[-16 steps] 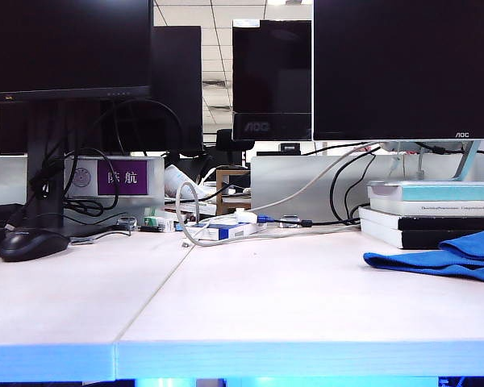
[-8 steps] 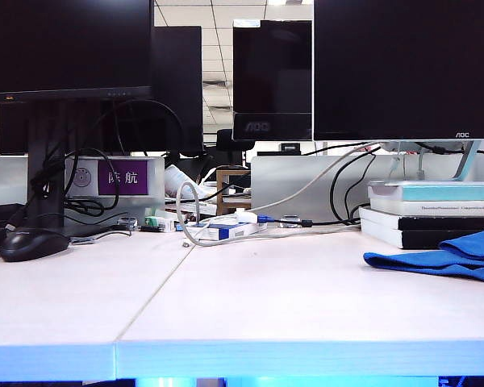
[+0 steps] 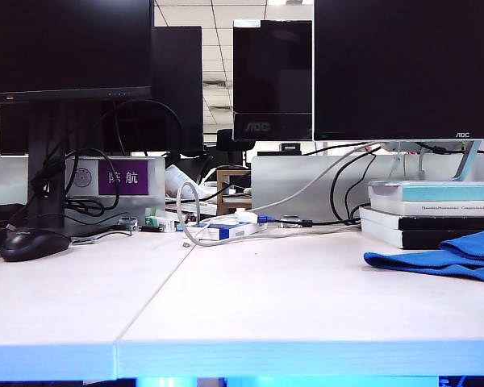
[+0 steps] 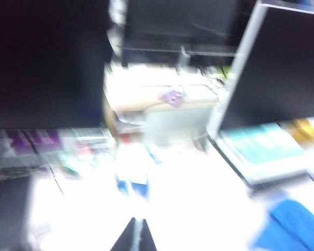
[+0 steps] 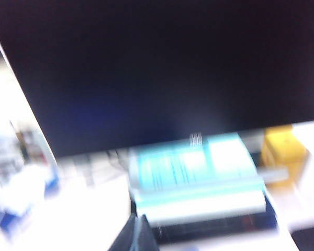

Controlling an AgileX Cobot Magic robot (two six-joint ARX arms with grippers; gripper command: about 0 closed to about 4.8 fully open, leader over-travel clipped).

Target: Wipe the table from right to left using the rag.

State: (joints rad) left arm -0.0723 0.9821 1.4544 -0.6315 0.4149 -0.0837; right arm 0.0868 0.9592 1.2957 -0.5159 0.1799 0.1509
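White table (image 3: pixel 290 298) lies in front, and the blue rag (image 3: pixel 448 258) rests on its right side, just before a stack of books (image 3: pixel 431 211). Both wrist views are blurred. The left gripper (image 4: pixel 134 236) and right gripper (image 5: pixel 136 234) show closed dark tips holding nothing, with black monitors (image 3: pixel 403 68) far behind.

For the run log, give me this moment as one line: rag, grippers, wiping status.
rag: lying on table right side, untouched | left gripper: shut, empty | right gripper: shut, empty | wiping: not begun
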